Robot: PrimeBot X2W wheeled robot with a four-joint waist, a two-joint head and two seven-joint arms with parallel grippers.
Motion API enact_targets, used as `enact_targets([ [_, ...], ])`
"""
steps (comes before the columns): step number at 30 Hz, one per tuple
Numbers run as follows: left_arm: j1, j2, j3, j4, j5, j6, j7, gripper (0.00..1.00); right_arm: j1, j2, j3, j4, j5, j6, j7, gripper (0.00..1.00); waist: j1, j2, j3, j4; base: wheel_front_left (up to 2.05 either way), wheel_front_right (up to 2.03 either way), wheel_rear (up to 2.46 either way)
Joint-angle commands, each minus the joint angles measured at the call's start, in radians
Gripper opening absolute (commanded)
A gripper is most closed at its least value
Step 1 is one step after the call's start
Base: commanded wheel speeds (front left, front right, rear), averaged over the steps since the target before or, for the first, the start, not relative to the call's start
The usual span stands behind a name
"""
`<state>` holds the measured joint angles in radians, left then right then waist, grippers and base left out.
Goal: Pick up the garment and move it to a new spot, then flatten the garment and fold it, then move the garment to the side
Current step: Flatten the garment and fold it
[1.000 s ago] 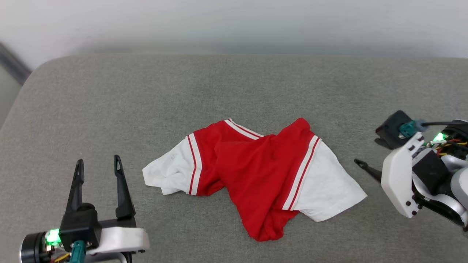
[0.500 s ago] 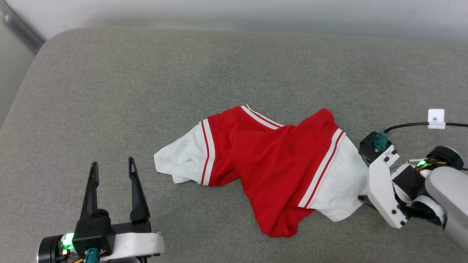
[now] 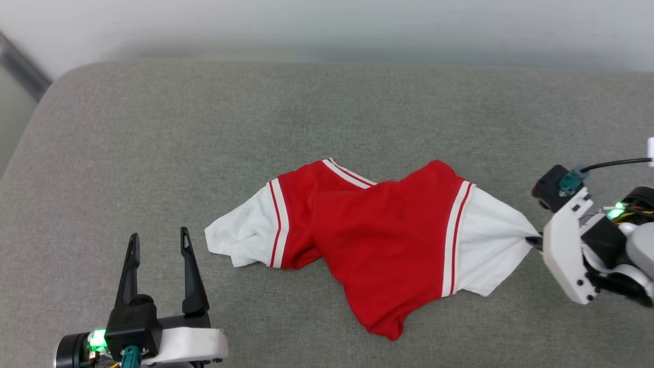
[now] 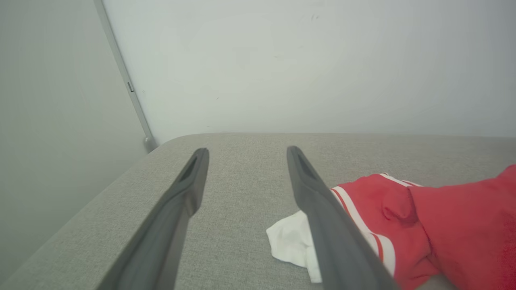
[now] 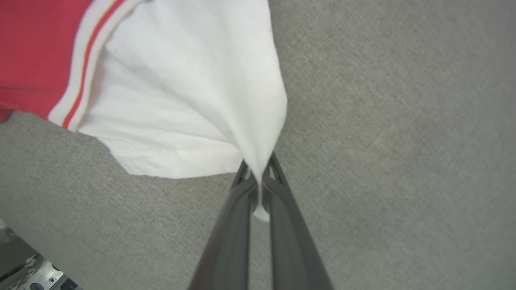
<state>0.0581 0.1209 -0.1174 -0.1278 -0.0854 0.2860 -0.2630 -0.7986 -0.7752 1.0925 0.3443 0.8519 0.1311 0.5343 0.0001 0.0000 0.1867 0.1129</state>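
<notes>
The garment (image 3: pixel 388 240) is a red shirt with white sleeves and striped trim, lying crumpled in the middle of the grey cushion (image 3: pixel 255 117). My right gripper (image 3: pixel 532 240) is shut on the tip of its right white sleeve (image 5: pixel 193 92), and the cloth is drawn taut toward it; the right wrist view shows the fabric pinched between the fingertips (image 5: pixel 278 185). The left gripper (image 3: pixel 159 243) stands open over the cushion at the lower left, short of the other white sleeve (image 4: pixel 288 241), with nothing between its fingers.
A pale wall (image 3: pixel 327 25) runs behind the cushion, with a grey vertical strip (image 4: pixel 129 88) at its left corner. The cushion's rounded left edge (image 3: pixel 30 128) drops away beside my left arm. A black cable (image 3: pixel 613 164) trails from the right wrist.
My right gripper closed on the white sleeve's tip and drew it to the right, stretching the sleeve out. The left gripper stayed open in place. The head camera shifted.
</notes>
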Motion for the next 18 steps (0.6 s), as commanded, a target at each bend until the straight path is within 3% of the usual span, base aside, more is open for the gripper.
enact_targets([
  [1, 0.016, 0.0, 0.007, 0.002, 0.006, -0.005, -0.003, 1.0, -0.006, -0.013, -0.001, -0.011, 0.011, -0.001, -0.01, 0.0, -0.0001, 0.0, -0.018, -0.014, 0.0, 0.0, 0.0],
  [10, 0.039, -0.02, 0.041, 0.007, 0.019, -0.044, -0.003, 1.0, 0.083, -0.207, -0.051, -0.059, 0.097, -0.001, 0.005, 0.0, -0.0001, 0.0, -0.029, -0.04, 0.0, 0.0, 0.0],
  [13, 0.026, -0.024, 0.047, 0.014, 0.023, -0.058, -0.003, 1.0, 0.135, -0.226, -0.069, -0.016, 0.13, -0.001, 0.03, 0.0, -0.0001, 0.0, -0.018, -0.042, 0.0, 0.0, 0.0],
  [18, 0.003, -0.025, 0.053, 0.037, 0.031, -0.084, -0.003, 1.0, 0.208, -0.198, -0.094, 0.073, 0.16, -0.001, 0.034, 0.0, -0.0001, 0.0, -0.011, -0.037, 0.0, 0.0, 0.0],
])
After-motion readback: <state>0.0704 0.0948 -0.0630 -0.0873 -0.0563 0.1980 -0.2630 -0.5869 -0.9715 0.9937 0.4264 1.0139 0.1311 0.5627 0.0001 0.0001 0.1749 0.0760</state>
